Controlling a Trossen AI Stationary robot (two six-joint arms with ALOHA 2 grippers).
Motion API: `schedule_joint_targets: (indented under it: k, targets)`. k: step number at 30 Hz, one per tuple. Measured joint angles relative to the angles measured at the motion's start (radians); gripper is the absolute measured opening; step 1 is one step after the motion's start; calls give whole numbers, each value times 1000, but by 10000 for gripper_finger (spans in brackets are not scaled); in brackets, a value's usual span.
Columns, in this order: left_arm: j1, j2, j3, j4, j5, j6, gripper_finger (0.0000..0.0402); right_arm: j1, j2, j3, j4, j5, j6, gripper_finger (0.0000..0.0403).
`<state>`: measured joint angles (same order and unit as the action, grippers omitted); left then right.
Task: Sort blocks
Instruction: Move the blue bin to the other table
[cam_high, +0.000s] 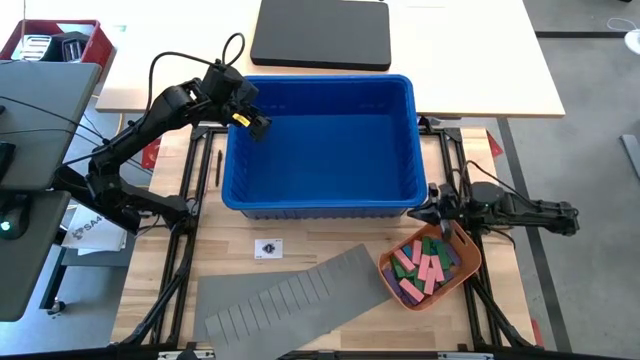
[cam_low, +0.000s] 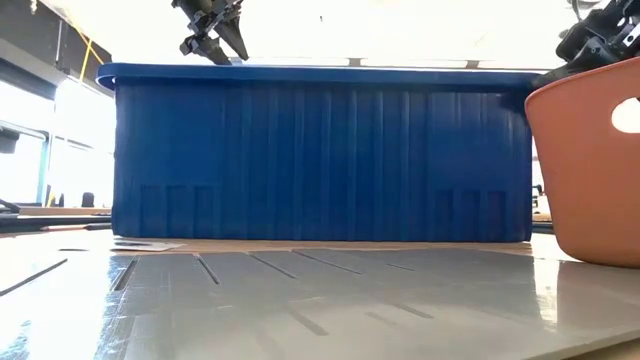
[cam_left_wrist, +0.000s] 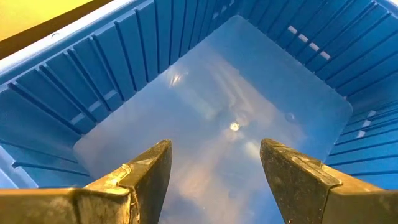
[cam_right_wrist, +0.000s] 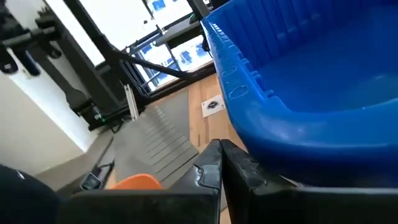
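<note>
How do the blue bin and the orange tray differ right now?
Contents: the blue bin shows only a bare floor, while the orange tray holds the green, pink and purple blocks.
Shape and size: the bin is rectangular and much larger; the tray is small with rounded corners.
Grippers: the open left gripper hangs over the bin's left rim; the shut right gripper sits by the tray's far edge.
Both are open-topped plastic containers on the wooden table.

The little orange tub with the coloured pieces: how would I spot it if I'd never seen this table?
Find the big blue bin in the middle of the table. Just past its front right corner sits the orange tub, beside the grey slotted sheet. It alone holds the blocks, green, pink and purple.
</note>
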<state>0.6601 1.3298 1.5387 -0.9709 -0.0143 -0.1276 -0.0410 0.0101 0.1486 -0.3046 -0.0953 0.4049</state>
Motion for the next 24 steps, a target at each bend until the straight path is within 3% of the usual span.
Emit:
schedule_joint_targets:
  k: [3, 8, 24]
  targets:
    - [0, 0, 0, 0, 0, 0, 238, -2, 0, 0, 0, -23, 36, 0]
    - [0, 0, 0, 0, 0, 0, 238, -3, 2, -2, -16, -190, 41, 0]
    - [0, 0, 0, 0, 0, 0, 238, 46, -10, -1, -24, -194, 40, 0]
